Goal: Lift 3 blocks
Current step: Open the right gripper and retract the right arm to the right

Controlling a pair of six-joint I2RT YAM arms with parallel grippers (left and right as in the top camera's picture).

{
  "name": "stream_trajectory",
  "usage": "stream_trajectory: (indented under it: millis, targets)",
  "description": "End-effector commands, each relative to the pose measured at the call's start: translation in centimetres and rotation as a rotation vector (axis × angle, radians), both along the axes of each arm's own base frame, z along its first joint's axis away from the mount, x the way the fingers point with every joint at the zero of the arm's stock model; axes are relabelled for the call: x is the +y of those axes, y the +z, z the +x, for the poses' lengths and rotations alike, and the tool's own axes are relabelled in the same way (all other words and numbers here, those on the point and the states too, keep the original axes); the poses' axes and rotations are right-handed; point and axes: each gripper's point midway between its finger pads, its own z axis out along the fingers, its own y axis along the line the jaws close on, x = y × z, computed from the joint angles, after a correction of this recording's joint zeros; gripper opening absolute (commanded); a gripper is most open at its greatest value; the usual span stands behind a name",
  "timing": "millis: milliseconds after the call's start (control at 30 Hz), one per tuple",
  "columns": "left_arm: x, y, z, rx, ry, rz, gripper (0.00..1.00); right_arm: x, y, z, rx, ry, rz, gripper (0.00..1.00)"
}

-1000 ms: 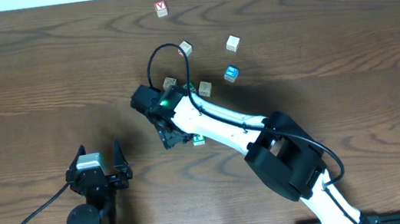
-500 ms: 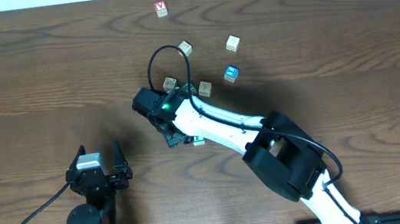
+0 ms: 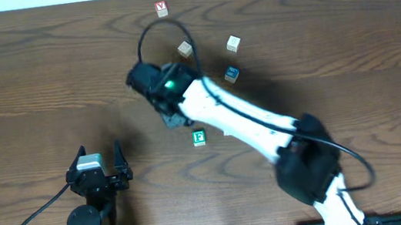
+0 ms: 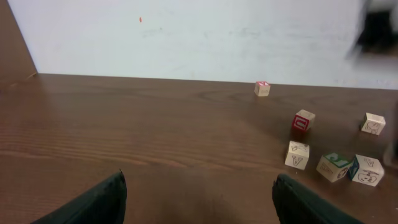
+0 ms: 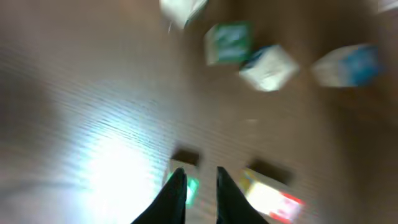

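Note:
The green cube with a white "F" (image 3: 199, 137) lies free on the table. My right gripper (image 3: 173, 118) hangs just up-left of it, jaws drawn nearly together with nothing between them. The right wrist view is badly blurred. In it the right gripper (image 5: 200, 186) shows only a thin gap, with a green cube (image 5: 191, 186) partly behind one finger and a red-and-yellow cube (image 5: 273, 200) beside it on the wood. My left gripper (image 3: 99, 153) rests open and empty at the near left. Its fingers (image 4: 93, 202) frame bare table.
A red-topped cube (image 3: 162, 8) lies far back, with two pale cubes (image 3: 185, 49) (image 3: 233, 44) and a blue cube (image 3: 232, 73) nearer. The left wrist view shows a red-faced cube (image 4: 303, 120), a pale cube (image 4: 297, 155) and a green-faced cube (image 4: 334, 167). The right arm (image 3: 248, 122) crosses the table's middle.
The right arm has swung up and away from the green "F" cube, which now lies uncovered on the table. The right jaws have closed. The left arm is still.

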Motion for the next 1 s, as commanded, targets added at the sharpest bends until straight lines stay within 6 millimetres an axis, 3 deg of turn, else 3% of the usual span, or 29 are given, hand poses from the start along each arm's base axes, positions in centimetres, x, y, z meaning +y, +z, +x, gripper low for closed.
stream_trajectory:
  millis: [0,67,167,233,333,467,533,600,667,767,867,967]
  targets:
    - [-0.2,-1.5,-0.1,0.05,-0.015,-0.006,0.76,-3.4,12.5,1.7,-0.247,-0.036,0.115,0.15]
    - [-0.2,-1.5,-0.1,0.05,-0.015,-0.006,0.76,-6.1,16.4,1.3,-0.316,-0.067,0.14,0.15]
    - [-0.2,-1.5,-0.1,0.05,-0.015,-0.006,0.76,-11.1,19.9,0.3,-0.363,-0.139,0.128,0.13]
    - [-0.2,-1.5,-0.1,0.05,-0.015,-0.006,0.76,-14.6,20.7,-0.5,-0.356,-0.193,0.111,0.11]
    - [-0.3,-1.0,0.0,0.03,-0.017,-0.005,0.76,-18.4,19.7,-1.8,-0.315,-0.255,0.082,0.02]
    - [0.3,-1.0,0.0,0.03,0.013,-0.002,0.76,-22.1,16.3,-3.7,-0.272,-0.322,0.046,0.04]
    - [-0.5,-0.8,0.0,0.023,-0.026,-0.038,0.76,-23.2,13.6,-4.6,-0.249,-0.347,0.067,0.09]
    - [-2.9,-0.3,-0.2,0.015,-0.164,-0.096,0.76,-23.3,10.7,-5.3,-0.222,-0.359,0.135,0.15]
    - [-4.5,-0.4,-0.6,0.03,-0.255,-0.129,0.76,-23.3,7.9,-5.6,-0.209,-0.369,0.201,0.13]
    - [-4.0,-2.2,-0.7,0.134,-0.197,-0.265,0.76,-23.1,3.8,-5.8,-0.176,-0.379,0.283,0.02]
    - [-4.2,-3.0,-0.6,0.218,-0.187,-0.322,0.76,-23.0,0.2,-6.4,-0.12,-0.386,0.308,0.01]
    - [-4.1,-3.1,-0.3,0.296,-0.165,-0.376,0.76,-23.5,-1.9,-6.8,-0.092,-0.406,0.294,0.01]
